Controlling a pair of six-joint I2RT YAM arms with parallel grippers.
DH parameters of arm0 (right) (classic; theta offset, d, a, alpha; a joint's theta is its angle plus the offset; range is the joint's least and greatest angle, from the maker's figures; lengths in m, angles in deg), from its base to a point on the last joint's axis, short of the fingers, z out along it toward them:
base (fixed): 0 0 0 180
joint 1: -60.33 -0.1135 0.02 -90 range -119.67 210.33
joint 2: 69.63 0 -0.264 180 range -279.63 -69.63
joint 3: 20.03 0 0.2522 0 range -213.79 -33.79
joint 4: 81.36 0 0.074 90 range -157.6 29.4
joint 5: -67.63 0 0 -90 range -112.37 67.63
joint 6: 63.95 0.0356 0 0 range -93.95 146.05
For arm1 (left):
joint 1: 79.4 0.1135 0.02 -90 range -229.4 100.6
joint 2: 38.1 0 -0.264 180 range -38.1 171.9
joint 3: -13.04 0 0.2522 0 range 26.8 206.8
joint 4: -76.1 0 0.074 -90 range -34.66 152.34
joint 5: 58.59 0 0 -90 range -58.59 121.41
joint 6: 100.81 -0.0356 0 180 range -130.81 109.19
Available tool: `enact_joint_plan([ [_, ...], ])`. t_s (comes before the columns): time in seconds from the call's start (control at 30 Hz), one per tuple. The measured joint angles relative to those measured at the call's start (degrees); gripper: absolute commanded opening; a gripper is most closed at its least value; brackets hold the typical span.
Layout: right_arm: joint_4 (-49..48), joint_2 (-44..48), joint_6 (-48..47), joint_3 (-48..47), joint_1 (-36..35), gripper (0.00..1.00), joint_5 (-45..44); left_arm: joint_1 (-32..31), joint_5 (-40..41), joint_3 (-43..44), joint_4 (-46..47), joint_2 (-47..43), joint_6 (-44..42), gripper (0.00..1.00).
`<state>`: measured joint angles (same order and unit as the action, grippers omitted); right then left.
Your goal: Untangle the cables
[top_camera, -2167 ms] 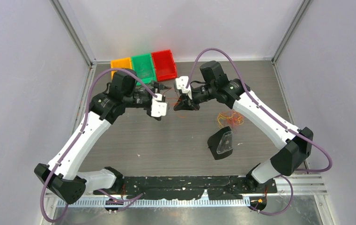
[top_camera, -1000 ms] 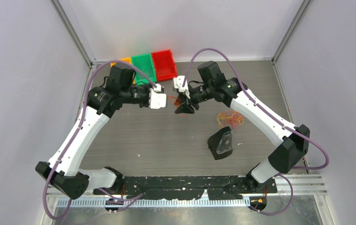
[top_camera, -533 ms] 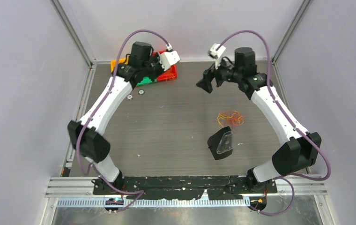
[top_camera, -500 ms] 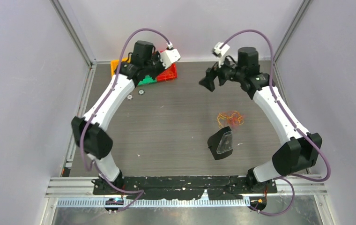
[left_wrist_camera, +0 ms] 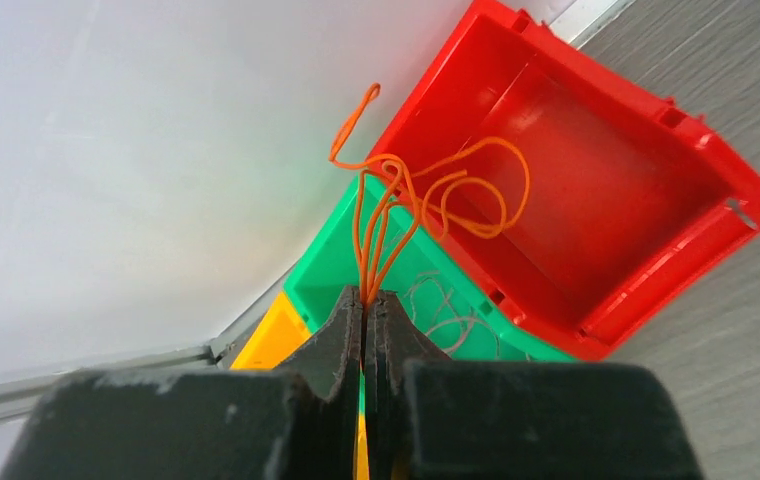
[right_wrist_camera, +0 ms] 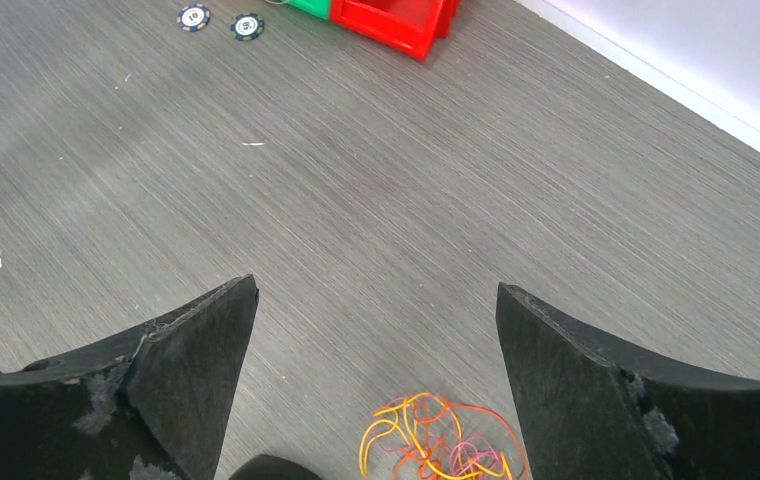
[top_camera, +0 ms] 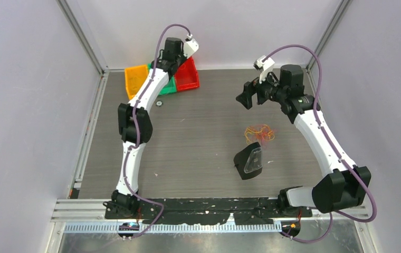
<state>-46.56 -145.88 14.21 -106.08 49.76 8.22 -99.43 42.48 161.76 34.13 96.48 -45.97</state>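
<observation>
**Orange cable (left_wrist_camera: 426, 195) being held over the bins**

Loops of it are sticking out from the left fingers (left_wrist_camera: 336, 340), which are pressing together on its strands. They are holding it at the far left of the bench (top_camera: 198, 142), above the red bin (left_wrist_camera: 646, 170) and green bin (left_wrist_camera: 328, 278). The right fingers (right_wrist_camera: 191, 340) are standing wide apart, gripping nothing, and hovering over the back of the bench, just right of the middle. Nearer in, a tangle (right_wrist_camera: 444, 452) of orange, yellow and pink cables is lying on the bench, near a black object (top_camera: 249, 162).
</observation>
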Motion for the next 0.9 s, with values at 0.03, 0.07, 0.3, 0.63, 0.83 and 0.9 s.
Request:
enact_joint_plan([
  [0.03, 0.0, 0.4, 0.0, 0.3, 0.1, 0.95, -0.2, 0.2, 0.4, 0.0, 1.1, 1.3, -0.3, 0.0],
  [0.07, 0.0, 0.8, 0.0, 0.6, 0.2, 0.95, -0.4, 0.4, 0.6, 0.0, 2.0, 2.5, -0.8, 0.0],
  [0.3, 2.0, 1.9, -0.9, 1.4, 0.8, 0.95, -1.8, 0.6, -0.2, -0.4, 3.3, 7.2, -1.2, 0.38],
  [0.63, 13.0, -2.8, -5.9, -2.6, 5.1, 0.97, -3.5, 1.0, -11.3, -3.8, -1.3, -4.2, 0.7, 1.0],
  [0.83, 20.7, -7.4, -10.4, -2.3, 8.9, 0.98, -6.7, 3.3, -21.7, -12.5, -5.1, -22.6, 3.3, 0.99],
  [0.9, 22.5, -9.5, -11.6, -1.0, 9.0, 0.98, -8.1, 4.0, -24.5, -15.6, -5.9, -27.7, 4.3, 0.99],
])
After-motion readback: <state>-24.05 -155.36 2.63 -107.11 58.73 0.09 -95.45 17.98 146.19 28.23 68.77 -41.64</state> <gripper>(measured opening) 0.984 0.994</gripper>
